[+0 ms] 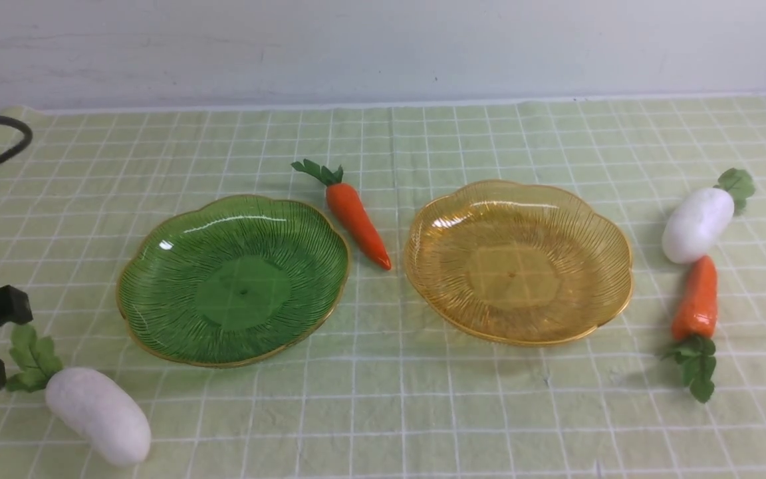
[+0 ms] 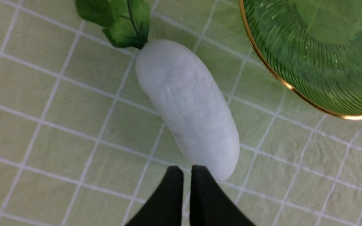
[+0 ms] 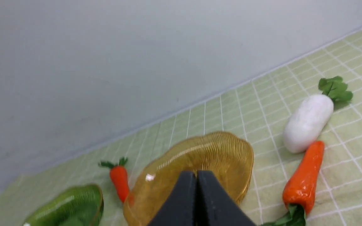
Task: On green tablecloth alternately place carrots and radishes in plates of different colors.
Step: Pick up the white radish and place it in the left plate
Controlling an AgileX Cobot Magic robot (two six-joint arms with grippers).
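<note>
Left gripper near radish (image 1: 98,416), right gripper (image 3: 195,188) only in right wrist view

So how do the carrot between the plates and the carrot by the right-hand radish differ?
The middle carrot is slimmer; the right-hand carrot looks stubbier. The middle carrot's leaves point away from the robot, while the right-hand carrot's leaves point toward it. Both are orange with green tops and lie on the cloth.
</note>
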